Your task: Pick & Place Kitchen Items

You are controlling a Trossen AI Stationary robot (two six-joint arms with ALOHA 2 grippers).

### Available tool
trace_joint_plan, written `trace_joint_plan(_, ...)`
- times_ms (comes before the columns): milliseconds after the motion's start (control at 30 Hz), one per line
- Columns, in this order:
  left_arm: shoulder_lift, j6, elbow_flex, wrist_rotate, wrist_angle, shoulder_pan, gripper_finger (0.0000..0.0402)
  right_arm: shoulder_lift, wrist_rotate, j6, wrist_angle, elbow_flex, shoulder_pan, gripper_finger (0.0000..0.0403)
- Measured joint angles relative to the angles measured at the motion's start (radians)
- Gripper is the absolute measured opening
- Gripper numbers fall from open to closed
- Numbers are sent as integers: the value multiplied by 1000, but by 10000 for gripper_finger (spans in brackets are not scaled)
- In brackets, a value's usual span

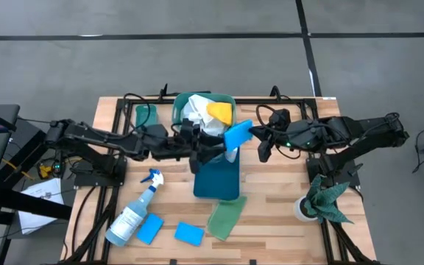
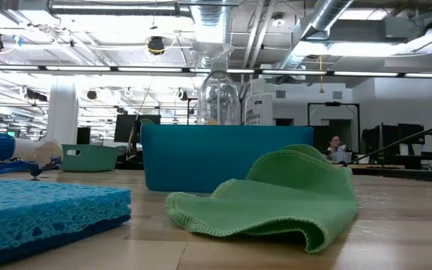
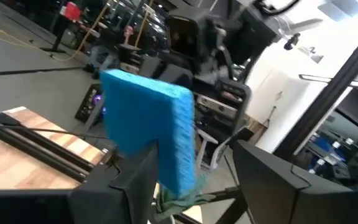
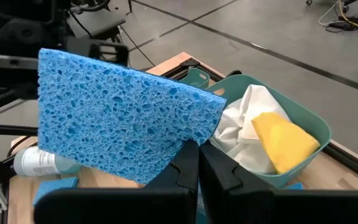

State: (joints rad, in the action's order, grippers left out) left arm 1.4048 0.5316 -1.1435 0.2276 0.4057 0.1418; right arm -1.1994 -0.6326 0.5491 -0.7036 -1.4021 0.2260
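One blue sponge (image 1: 238, 136) pinched in right gripper (image 4: 194, 163), above teal bin (image 1: 185, 99) at 12 o'clock; left gripper (image 1: 213, 152) spread beside. White, yellow cloths binned; spray bottle (image 1: 132, 214), green cloth (image 1: 225, 218), two sponges left at 6 o'clock.

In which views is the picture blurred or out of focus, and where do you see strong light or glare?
Left wrist view: the blue sponge and the room behind are smeared by motion blur. Low view: the near sponge is soft, the green cloth sharp, and ceiling lamps glare. Right wrist view: the sponge's pores are crisp. High view: even light, soft shadows.
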Motion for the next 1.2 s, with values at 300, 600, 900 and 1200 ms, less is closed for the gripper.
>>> trace_joint_plan(300, 16, 24, 0, 84, -15, 7, 217, -21, 4, -10, -10, 2, -15, 0)
trace_joint_plan(600, 26, 80, -1, 117, -41, 7, 188, -55, 7, -9, 7, -1, -19, 0)
trace_joint_plan(900, 24, 183, -1, 123, -98, 1, 32, -62, 6, 1, 5, 1, -17, 0)
trace_joint_plan(1200, -18, 214, 0, 179, -197, 5, 6, -59, -1, -18, 43, 1, 23, 9)
